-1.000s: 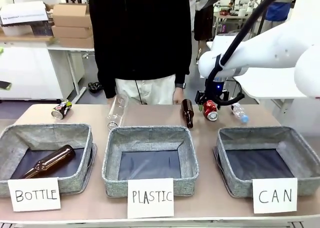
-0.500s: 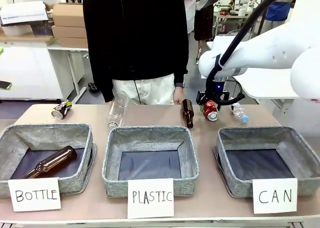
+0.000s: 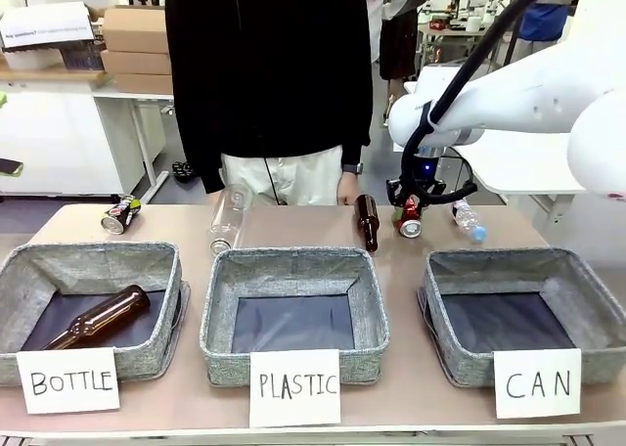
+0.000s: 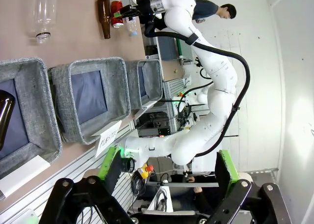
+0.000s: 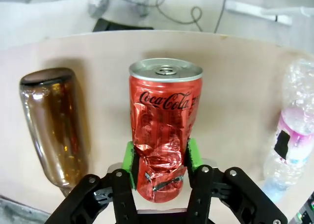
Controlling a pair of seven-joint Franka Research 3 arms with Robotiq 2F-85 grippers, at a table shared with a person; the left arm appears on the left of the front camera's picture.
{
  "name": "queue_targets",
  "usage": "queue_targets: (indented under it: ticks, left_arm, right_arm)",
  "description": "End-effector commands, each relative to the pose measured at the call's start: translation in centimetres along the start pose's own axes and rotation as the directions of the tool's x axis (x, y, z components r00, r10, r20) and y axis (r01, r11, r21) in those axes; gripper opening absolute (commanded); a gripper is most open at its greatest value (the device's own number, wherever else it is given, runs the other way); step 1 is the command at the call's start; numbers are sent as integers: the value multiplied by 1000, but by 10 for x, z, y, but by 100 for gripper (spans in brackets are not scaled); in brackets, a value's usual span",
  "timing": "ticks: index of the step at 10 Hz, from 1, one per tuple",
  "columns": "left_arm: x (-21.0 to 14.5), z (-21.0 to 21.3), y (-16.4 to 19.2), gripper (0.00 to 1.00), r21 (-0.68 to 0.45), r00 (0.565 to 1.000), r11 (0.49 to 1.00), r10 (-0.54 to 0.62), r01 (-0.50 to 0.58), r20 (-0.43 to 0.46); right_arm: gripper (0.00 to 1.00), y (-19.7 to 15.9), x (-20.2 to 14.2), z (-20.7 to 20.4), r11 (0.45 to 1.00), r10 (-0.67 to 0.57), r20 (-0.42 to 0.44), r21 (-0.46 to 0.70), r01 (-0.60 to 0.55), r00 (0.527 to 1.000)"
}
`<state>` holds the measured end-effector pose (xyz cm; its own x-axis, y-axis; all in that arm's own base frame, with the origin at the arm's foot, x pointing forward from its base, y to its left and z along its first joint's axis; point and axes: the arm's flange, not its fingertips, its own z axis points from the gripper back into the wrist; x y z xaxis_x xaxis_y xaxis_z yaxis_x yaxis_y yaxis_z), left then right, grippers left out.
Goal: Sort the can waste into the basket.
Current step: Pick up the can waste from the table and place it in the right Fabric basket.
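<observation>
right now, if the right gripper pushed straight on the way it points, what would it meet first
The red can, already pinched between the right gripper's fingers. Straight on would likely press it against the tabletop behind it; the brown bottle and plastic bottle lie off to the sides. Depth is unclear.

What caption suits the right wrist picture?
Right gripper shut on a dented red Coca-Cola can, between a brown glass bottle and a clear plastic bottle.

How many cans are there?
2. The red can, held by the right gripper, is beside a brown bottle; the crushed dark can lies at the table's far left. None looks hidden.
</observation>
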<state>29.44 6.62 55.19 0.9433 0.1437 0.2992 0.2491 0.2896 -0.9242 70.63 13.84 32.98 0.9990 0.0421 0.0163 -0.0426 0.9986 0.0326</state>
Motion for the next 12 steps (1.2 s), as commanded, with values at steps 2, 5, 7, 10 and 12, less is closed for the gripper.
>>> queue_targets:
  ticks: [2,5,7,10,12]
  left_arm:
    - [1,0,-2,100,-22,1000,1000,-22,22,4]
    - [1,0,-2,100,-22,1000,1000,-22,22,4]
    - [1,0,-2,100,-22,1000,1000,-22,22,4]
    - [1,0,-2,100,-22,1000,1000,-22,22,4]
    - [1,0,-2,100,-22,1000,1000,-22,22,4]
  right_arm:
    - [0,-5,3,-5,999,-40,-13,-12,40,999]
    - [0,-5,0,-7,999,-39,-20,-6,39,999]
    - [0,-11,-20,28,998,-17,6,67,17,1000]
    - [0,-28,-67,90,987,-11,-4,160,11,1000]
    - [0,-34,-102,114,971,57,-82,238,-36,995]
